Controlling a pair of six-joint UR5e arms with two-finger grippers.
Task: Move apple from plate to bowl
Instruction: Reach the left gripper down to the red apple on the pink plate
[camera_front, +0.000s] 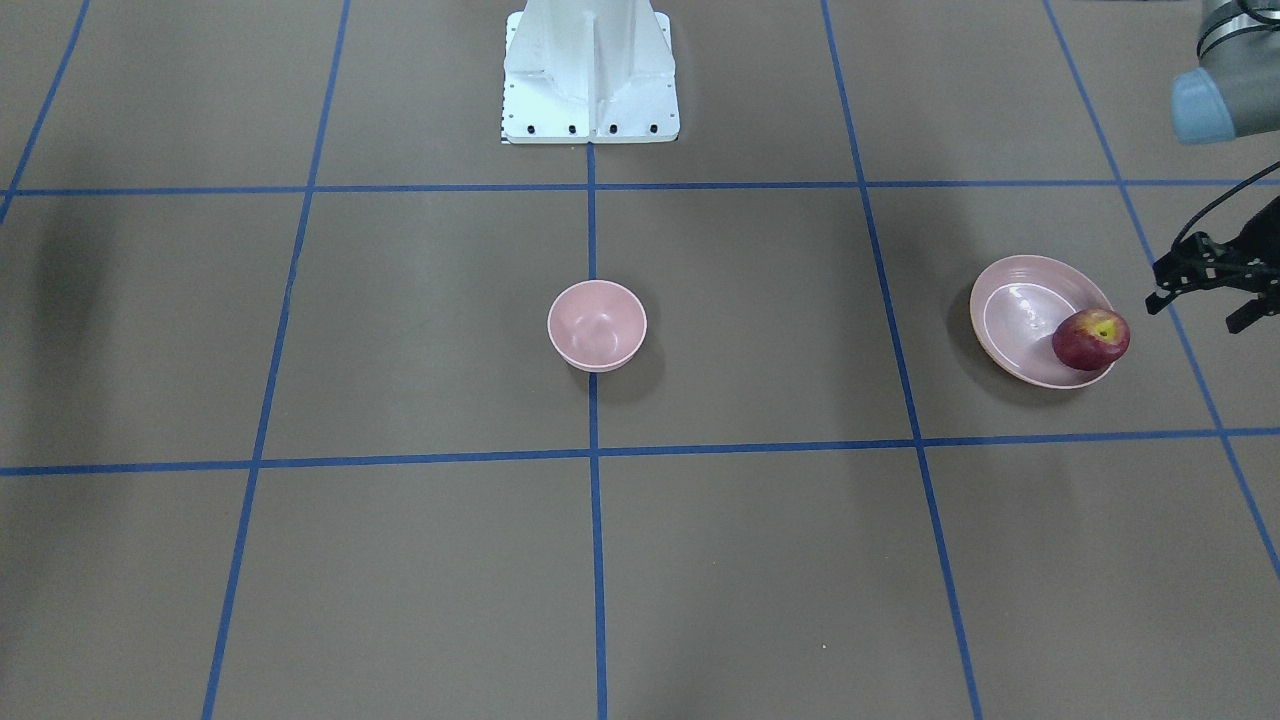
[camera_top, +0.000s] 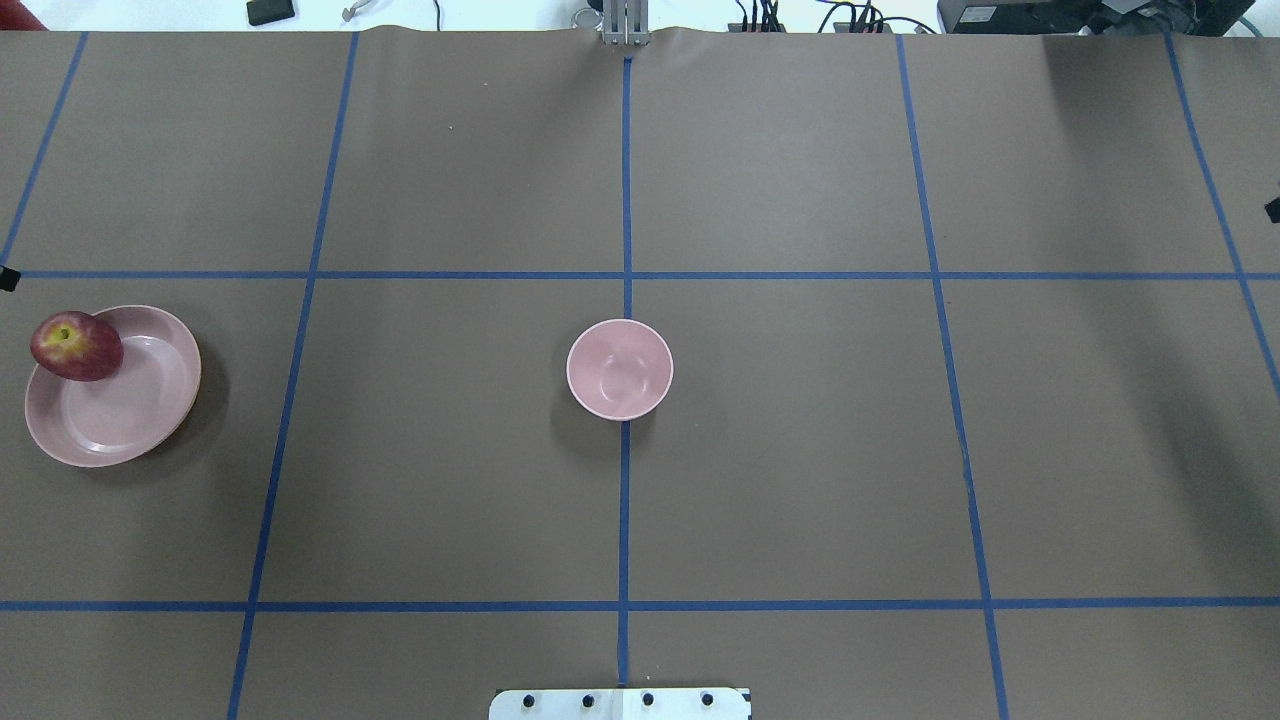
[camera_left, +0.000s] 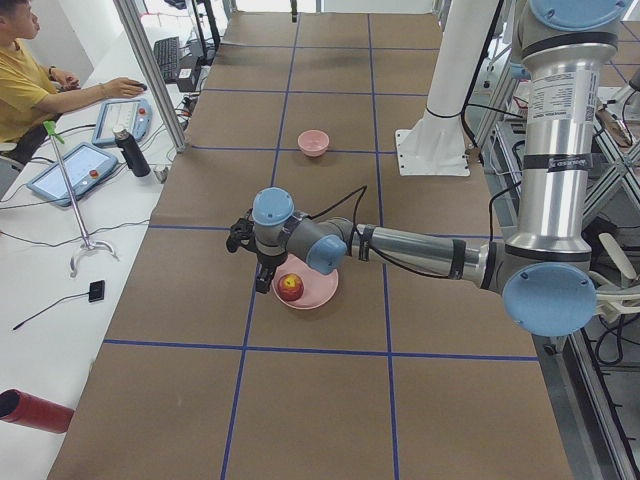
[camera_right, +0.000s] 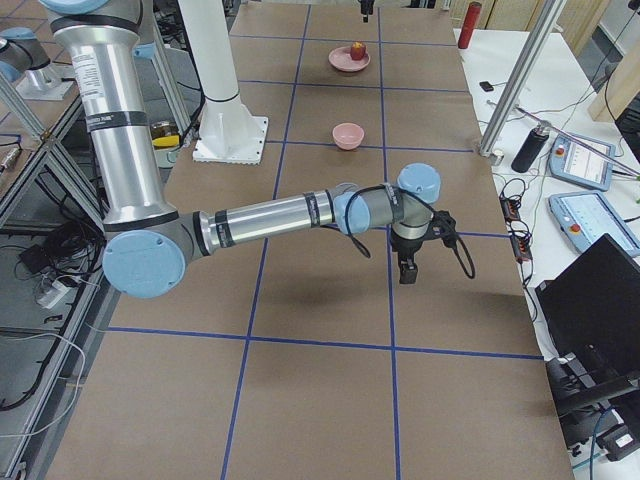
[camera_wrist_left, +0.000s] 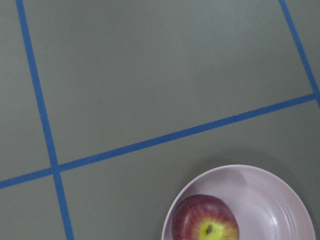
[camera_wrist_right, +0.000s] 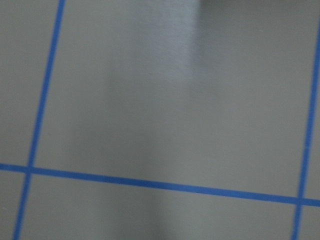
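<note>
The dark-red apple rests on the sloping side of the wide pink plate, at the table's left end in the overhead view. The small deep pink bowl stands empty at the table's middle. My left gripper hovers just outside the plate beside the apple, with its fingers apart and empty. Its wrist view shows the apple and the plate at the bottom edge. My right gripper hangs over bare table far from both dishes, and I cannot tell whether it is open or shut.
The white robot base stands at the table's robot side behind the bowl. Blue tape lines grid the brown table. Beyond the far long edge sit an operator, tablets and a dark bottle.
</note>
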